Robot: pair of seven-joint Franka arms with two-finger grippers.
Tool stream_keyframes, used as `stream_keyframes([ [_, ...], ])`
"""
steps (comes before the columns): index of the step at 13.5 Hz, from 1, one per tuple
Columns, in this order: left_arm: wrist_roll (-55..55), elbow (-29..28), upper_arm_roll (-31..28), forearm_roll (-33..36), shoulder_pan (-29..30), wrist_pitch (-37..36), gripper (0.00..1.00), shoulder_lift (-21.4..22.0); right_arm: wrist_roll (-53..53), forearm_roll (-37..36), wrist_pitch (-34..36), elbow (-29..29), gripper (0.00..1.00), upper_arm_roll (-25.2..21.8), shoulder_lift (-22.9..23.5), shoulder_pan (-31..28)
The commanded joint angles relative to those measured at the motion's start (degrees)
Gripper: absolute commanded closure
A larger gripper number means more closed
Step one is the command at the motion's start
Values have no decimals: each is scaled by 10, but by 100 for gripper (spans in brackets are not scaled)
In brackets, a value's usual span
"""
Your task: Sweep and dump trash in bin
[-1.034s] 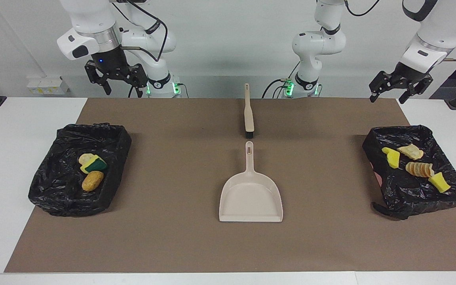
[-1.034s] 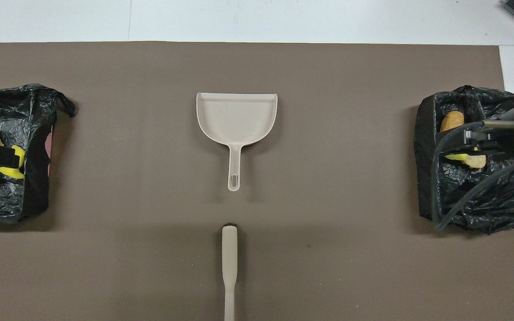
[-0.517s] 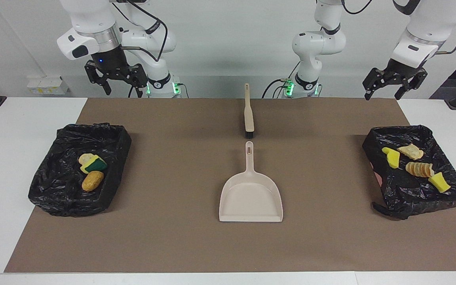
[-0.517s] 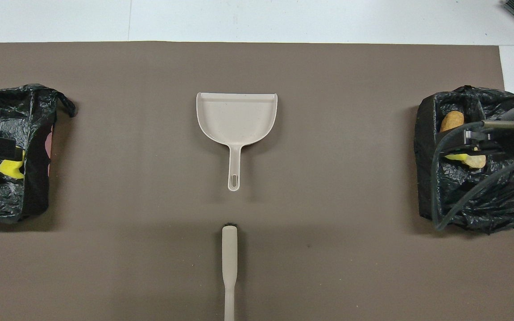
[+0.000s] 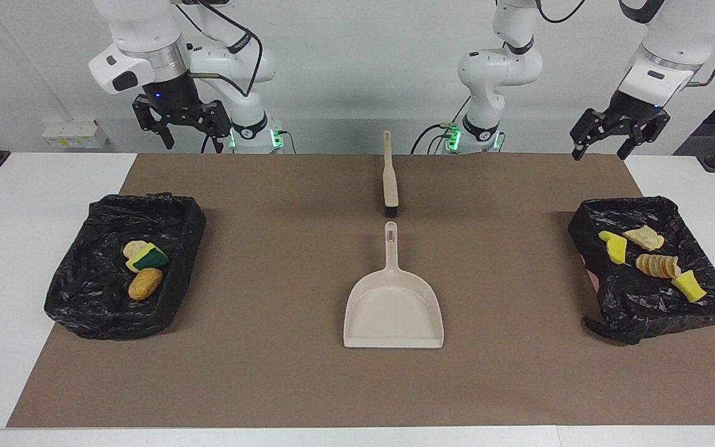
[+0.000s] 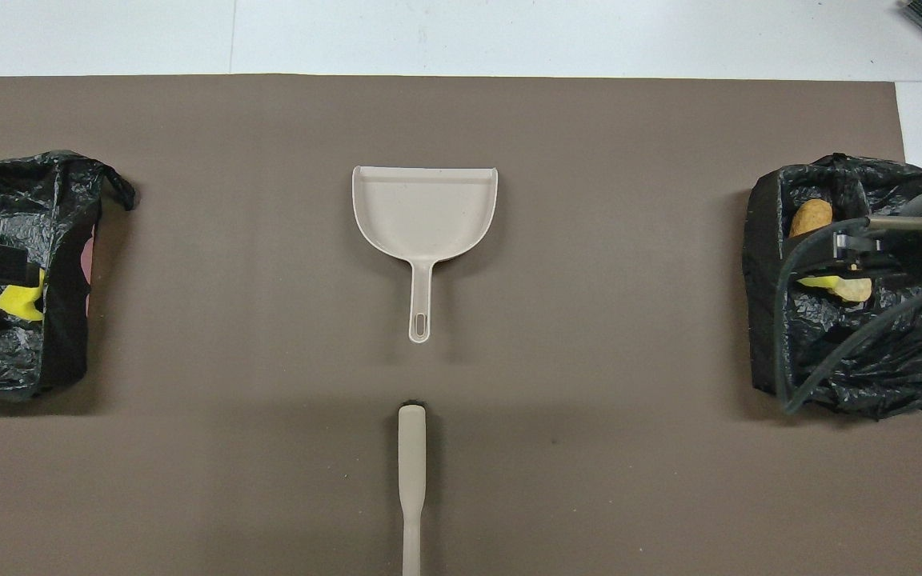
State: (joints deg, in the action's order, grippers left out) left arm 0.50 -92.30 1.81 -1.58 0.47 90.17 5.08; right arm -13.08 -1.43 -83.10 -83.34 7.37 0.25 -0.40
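1. The trash lies split between two black plastic-lined bins: a golden-brown oval lump (image 5: 145,284), a green-backed yellow sponge piece (image 5: 147,257) and a pale beige chunk (image 5: 133,248) in the bin at the right arm's end of the desk (image 5: 97,350); two bright yellow sponge pieces (image 5: 616,247) (image 5: 689,286), a pale crumbly chunk (image 5: 644,237) and a sliced bread-like piece (image 5: 658,266) in the bin at the left arm's end (image 5: 643,310).
2. Between the bins, a beige plastic dustpan (image 5: 393,304) rests empty on the brown mat (image 5: 270,372), handle toward the robots.
3. A beige hand brush (image 5: 390,177) lies just nearer the robots, in line with that handle, apart from it.
4. The right gripper (image 5: 182,127) hangs raised over the mat's edge, jaws released and empty.
5. The left gripper (image 5: 616,135) hangs raised at its own end, jaws likewise released, grasping nothing.
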Motion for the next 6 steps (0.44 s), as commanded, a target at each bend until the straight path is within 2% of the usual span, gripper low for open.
stream_keyframes([
  [1,6,-9,0,-4,4,9,0,7,7,7,-6,-9,0,3,-6,-8],
  [6,6,-10,0,-4,3,6,0,9,7,7,-8,-10,0,3,-6,-9],
])
